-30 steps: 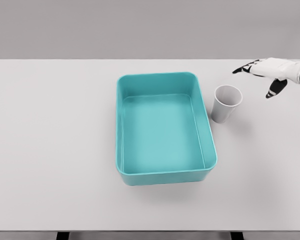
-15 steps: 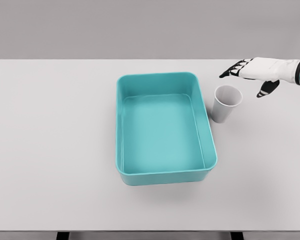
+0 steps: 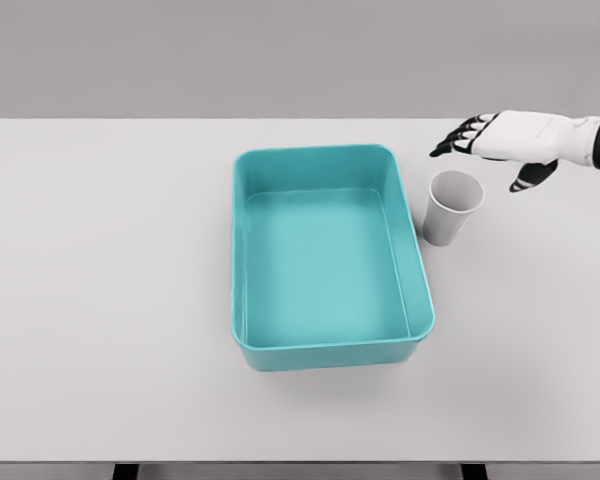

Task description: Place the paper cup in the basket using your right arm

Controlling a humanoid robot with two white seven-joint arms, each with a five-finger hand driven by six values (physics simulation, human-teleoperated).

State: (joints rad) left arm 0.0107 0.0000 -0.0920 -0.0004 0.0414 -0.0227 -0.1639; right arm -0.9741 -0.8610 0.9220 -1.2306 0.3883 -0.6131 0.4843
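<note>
A white paper cup (image 3: 452,208) stands upright on the white table (image 3: 110,300), just right of the teal basket (image 3: 325,345). The basket holds nothing. My right hand (image 3: 485,155) reaches in from the right edge, above and behind the cup, not touching it. Its fingers (image 3: 450,140) are spread, with the thumb (image 3: 525,180) pointing down to the cup's right. It holds nothing. My left arm does not show.
The table's far edge runs just behind the hand, with a grey wall beyond. Two dark table legs (image 3: 125,470) peek out below the front edge.
My right hand has moved left, from well right of the cup to above and behind it. The cup and basket have not moved.
</note>
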